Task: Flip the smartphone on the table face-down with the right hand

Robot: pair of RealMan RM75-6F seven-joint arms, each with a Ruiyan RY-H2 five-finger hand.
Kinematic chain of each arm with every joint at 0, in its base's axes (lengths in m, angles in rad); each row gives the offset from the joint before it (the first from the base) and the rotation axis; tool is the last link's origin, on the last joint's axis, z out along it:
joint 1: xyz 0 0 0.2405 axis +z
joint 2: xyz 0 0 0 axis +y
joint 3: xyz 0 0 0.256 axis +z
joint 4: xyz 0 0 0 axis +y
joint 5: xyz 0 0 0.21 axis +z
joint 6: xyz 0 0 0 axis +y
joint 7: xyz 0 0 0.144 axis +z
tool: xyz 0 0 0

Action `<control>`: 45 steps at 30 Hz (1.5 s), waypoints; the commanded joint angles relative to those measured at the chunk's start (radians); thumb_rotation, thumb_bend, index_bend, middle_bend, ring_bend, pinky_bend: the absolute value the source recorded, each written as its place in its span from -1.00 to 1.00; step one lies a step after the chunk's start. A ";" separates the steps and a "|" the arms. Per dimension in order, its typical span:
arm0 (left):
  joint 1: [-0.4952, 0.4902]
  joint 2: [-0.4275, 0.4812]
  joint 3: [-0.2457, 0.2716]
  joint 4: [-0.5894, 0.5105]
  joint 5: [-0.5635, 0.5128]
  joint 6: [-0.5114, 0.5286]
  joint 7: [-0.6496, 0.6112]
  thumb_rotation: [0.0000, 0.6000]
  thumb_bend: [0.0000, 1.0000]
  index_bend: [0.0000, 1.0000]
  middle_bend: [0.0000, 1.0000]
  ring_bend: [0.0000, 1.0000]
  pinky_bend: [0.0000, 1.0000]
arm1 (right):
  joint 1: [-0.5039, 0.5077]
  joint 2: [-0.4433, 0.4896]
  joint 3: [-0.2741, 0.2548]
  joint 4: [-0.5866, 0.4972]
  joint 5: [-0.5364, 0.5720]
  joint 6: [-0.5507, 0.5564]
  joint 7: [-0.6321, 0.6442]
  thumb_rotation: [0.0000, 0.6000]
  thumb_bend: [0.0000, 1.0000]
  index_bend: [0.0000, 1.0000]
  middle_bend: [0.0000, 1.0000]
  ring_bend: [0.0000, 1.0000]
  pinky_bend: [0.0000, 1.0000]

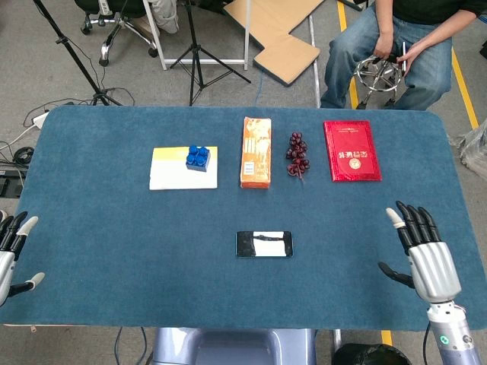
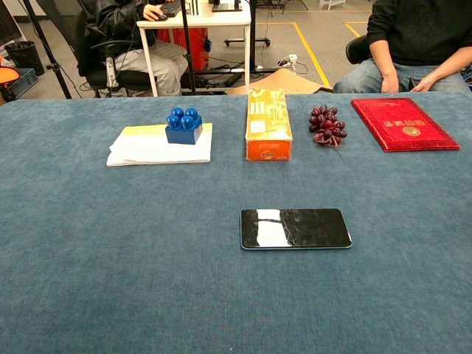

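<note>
The smartphone point(image 1: 263, 244) point(image 2: 295, 228) lies flat on the blue table, screen up and glossy black, its long side running left to right, near the front middle. My right hand point(image 1: 421, 248) hovers open to the right of it, palm down with fingers spread, well apart from the phone. At the table's left front edge my left hand point(image 1: 13, 251) also stands open, holding nothing. Neither hand appears in the chest view.
Along the back stand a white-and-yellow pad point(image 1: 183, 168) with a blue toy brick point(image 1: 198, 157) on it, an orange box point(image 1: 256, 152), a bunch of dark grapes point(image 1: 297, 154) and a red booklet point(image 1: 351, 150). A seated person point(image 1: 396, 46) is beyond the far edge.
</note>
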 commanded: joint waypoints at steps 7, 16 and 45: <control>0.000 0.002 -0.004 0.013 0.000 -0.001 -0.029 1.00 -1.00 -1.00 -1.00 -1.00 -1.00 | -0.033 -0.004 0.005 0.001 -0.005 -0.026 -0.063 1.00 -1.00 -0.93 -1.00 -1.00 -1.00; -0.012 -0.012 -0.008 0.023 -0.024 -0.035 -0.009 1.00 -1.00 -1.00 -1.00 -1.00 -1.00 | 0.170 -0.052 0.020 -0.066 -0.015 -0.399 -0.027 1.00 -1.00 -0.87 -0.98 -1.00 -1.00; -0.050 -0.042 -0.030 0.061 -0.120 -0.123 0.022 1.00 -1.00 -1.00 -1.00 -1.00 -1.00 | 0.527 -0.524 0.134 0.277 0.255 -0.829 -0.297 1.00 -0.59 -0.76 -0.74 -0.98 -0.84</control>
